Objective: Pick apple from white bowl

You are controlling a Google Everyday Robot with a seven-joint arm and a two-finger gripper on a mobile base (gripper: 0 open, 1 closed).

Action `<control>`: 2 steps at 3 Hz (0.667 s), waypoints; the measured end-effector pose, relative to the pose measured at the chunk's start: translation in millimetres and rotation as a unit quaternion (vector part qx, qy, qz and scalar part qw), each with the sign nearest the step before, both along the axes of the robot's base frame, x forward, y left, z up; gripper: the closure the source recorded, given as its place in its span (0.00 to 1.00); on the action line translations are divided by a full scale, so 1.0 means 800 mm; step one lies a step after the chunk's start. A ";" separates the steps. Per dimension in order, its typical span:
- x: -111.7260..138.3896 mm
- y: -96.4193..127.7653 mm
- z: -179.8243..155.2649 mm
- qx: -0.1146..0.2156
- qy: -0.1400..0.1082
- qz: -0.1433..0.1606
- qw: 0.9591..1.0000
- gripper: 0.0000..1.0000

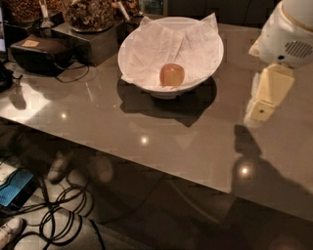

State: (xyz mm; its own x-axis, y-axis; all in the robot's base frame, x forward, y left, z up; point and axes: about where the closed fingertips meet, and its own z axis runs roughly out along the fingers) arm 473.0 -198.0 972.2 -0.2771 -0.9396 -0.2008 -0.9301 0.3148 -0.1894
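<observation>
The apple (172, 74), pale orange with a reddish blush, lies in the middle of the white bowl (172, 92), on crumpled white paper napkins (156, 46). The bowl stands on the grey table toward its back. My gripper (259, 114), cream-coloured under a white arm housing (288, 34), hangs above the table to the right of the bowl, apart from it. It holds nothing that I can see.
Dark glass jars of nuts (90, 12) stand at the back left on a dark box. A black device (41, 51) with a cable lies left of the bowl. The table's front edge (146, 171) runs diagonally. Cables (58, 215) and a blue object (14, 188) lie on the floor.
</observation>
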 end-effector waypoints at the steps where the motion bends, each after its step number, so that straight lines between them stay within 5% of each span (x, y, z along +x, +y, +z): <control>1: 0.046 0.024 -0.010 0.008 0.020 -0.003 1.000 0.00; 2: 0.048 0.024 -0.009 0.009 0.016 -0.005 1.000 0.00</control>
State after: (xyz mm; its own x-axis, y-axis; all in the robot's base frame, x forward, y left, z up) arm 511.0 -178.4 965.0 -0.2922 -0.9333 -0.2088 -0.9326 0.3264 -0.1541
